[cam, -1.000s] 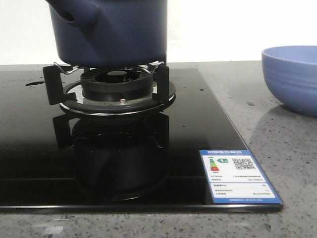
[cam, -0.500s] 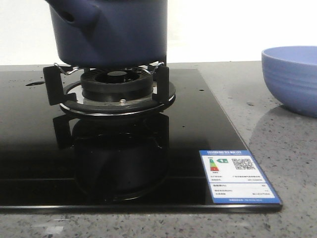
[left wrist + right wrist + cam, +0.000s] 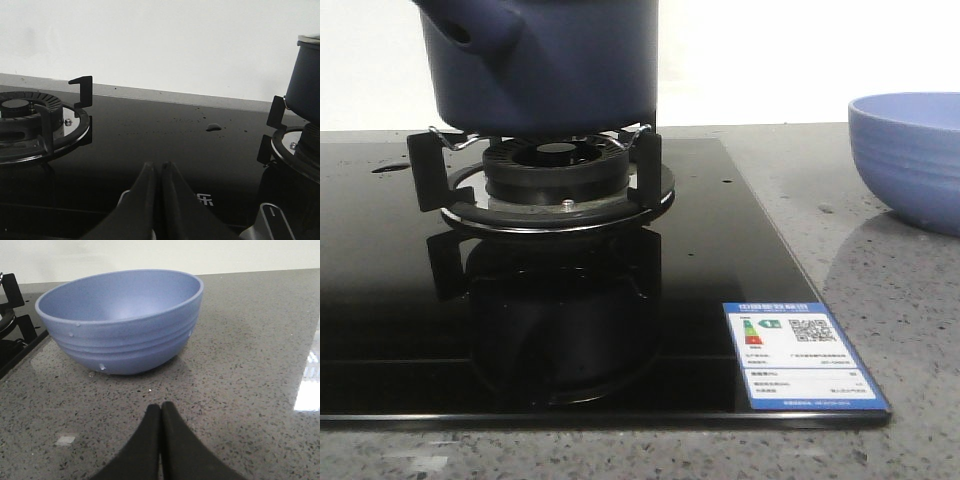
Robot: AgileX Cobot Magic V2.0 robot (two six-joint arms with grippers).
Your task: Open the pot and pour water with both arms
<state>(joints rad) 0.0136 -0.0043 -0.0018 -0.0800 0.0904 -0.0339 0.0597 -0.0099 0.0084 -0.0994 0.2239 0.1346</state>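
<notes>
Pot (image 3: 545, 65) sits upright on the burner grate (image 3: 545, 160) of the black hob (image 3: 380, 300), its long axis vertical and its thick handle (image 3: 470, 30) pointing toward the front-left of the scene. Its top is cut off in the front view, and the left wrist view catches only a pale band at the rim, so whether the lid is on cannot be told.

The left gripper (image 3: 160, 172) is low over the hob glass with its fingers pressed together and nothing between them; the pot stands ahead of it and off to its right, well apart. The right gripper (image 3: 160, 412) is likewise closed and empty, low over the speckled counter (image 3: 240, 365), with the blue bowl (image 3: 120, 320) standing upright straight ahead of it, near but not touching. Small beads of water cling to the bowl's outer wall, and droplets dot the glass ahead of the left gripper.

Both arms parked apart from pot and bowl fits either the time ahead of lifting the lid or the time after pouring and setting the pot back; the bowl's inside shows no clear pool from this angle, so I cannot settle which.
</notes>
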